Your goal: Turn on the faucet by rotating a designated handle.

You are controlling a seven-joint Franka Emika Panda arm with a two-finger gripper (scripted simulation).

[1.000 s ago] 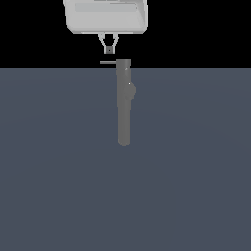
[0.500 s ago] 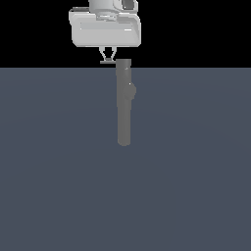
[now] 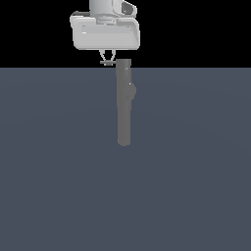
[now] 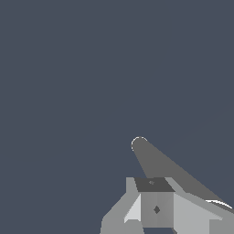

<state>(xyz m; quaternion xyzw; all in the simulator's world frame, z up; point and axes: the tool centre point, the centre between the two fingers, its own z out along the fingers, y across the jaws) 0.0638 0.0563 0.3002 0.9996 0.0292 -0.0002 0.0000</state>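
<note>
Your arm hangs straight down over the far edge of the slate-blue surface [image 3: 59,186], its pale wrist block level. The gripper [image 3: 107,60] sits right at the handle [image 3: 107,62], fingers drawn narrow about the thin rod, though you cannot tell whether they actually grip it. The faucet [image 3: 124,105] stands upright, its top rising above that far edge, rounded end at the bottom. No writing is readable anywhere.

Faucet [image 3: 124,105] upright at frame centre, upper half. Handle [image 3: 106,62] juts from its top toward exterior view's left. Gripper [image 3: 108,57] directly above handle.
</note>
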